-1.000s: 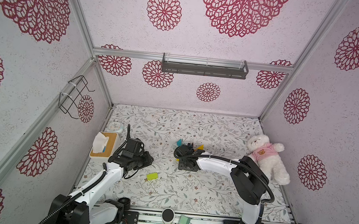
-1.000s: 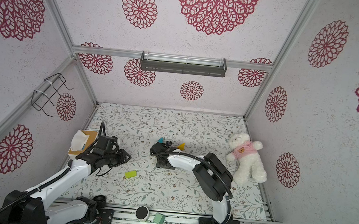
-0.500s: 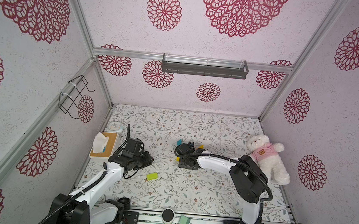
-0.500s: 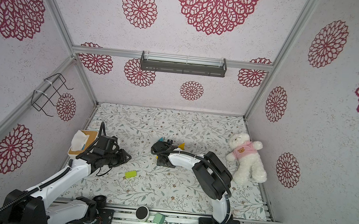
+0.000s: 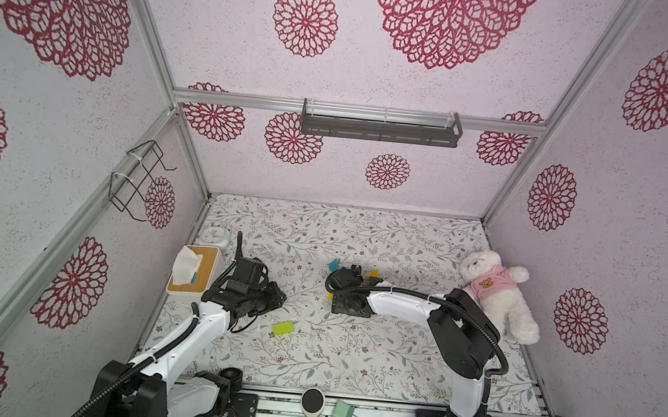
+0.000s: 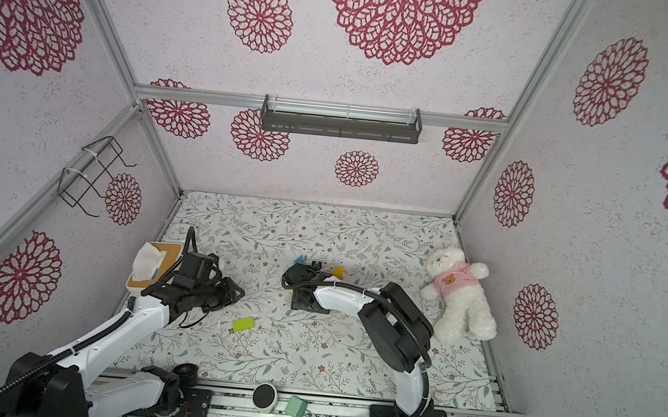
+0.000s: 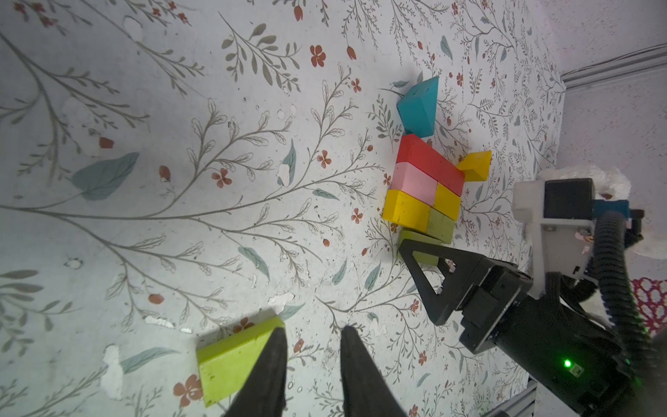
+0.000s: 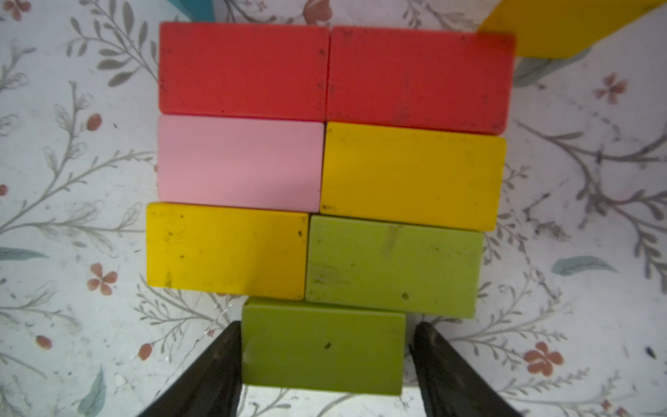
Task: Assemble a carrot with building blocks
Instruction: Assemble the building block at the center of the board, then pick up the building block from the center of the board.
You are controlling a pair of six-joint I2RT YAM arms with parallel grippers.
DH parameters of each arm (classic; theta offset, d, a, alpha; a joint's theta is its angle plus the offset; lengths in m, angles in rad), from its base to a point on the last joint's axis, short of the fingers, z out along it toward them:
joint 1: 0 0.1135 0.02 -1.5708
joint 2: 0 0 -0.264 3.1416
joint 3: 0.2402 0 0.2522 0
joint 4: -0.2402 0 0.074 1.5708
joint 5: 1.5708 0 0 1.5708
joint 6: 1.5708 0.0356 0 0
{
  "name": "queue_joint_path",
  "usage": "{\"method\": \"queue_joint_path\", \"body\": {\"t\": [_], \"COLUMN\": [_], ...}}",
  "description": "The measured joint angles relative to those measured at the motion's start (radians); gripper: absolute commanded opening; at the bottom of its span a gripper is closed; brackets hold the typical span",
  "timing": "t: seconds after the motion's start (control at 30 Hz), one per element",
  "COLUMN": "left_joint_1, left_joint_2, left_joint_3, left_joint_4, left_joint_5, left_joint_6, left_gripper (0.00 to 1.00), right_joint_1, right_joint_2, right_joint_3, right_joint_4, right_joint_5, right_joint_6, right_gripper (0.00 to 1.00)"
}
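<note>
The carrot (image 8: 325, 162) lies flat on the floral mat: a row of two red blocks, then pink and yellow, then yellow and lime green. A single lime-green block (image 8: 323, 346) sits at its narrow end. My right gripper (image 8: 326, 326) straddles that block, open, with a thin gap at one finger. A teal triangle (image 7: 418, 108) and a yellow triangle (image 7: 476, 166) lie at the red end. Another lime-green block (image 7: 231, 361) lies loose on the mat (image 5: 283, 328). My left gripper (image 7: 314, 328) hovers beside it, open and empty.
A tissue box (image 5: 194, 271) and a small clock (image 5: 212, 235) stand at the left edge. A teddy bear (image 5: 495, 296) leans at the right wall. On the front rail sit a pale mint block (image 5: 344, 412) and a round black device (image 5: 312, 401).
The right gripper's jaws have spread slightly around the lime-green block at the carrot's narrow end. The left arm has not moved.
</note>
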Motion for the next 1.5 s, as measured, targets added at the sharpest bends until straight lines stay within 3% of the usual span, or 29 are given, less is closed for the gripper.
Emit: {"method": "queue_joint_path", "body": {"t": [0.23,0.47,0.7,1.0,1.5], "left_joint_1": [0.000,0.002,0.026,0.050,0.061], "left_joint_2": [-0.001,-0.056,-0.202,-0.414,-0.453], "left_joint_3": [0.000,0.015,0.117,0.125,0.124], "left_joint_4": [-0.001,-0.055,-0.200,-0.381,-0.439], "left_joint_5": [0.000,-0.049,-0.146,-0.207,-0.211], "left_joint_6": [0.000,-0.016,-0.053,-0.107,-0.117], "left_gripper": [0.30,0.33,0.44,0.47,0.48], "right_joint_1": [0.034,0.200,0.322,0.373,0.373], "right_joint_2": [-0.104,-0.145,0.014,0.182,0.332], "right_joint_3": [-0.031,0.033,0.227,0.340,0.544], "right_joint_4": [-0.040,-0.104,-0.107,-0.109,-0.165], "right_joint_5": [0.030,0.061,0.045,-0.028,-0.052], "right_joint_6": [0.013,0.030,0.012,-0.070,-0.167], "right_gripper": [0.77,0.76,0.76,0.76,0.78]}}
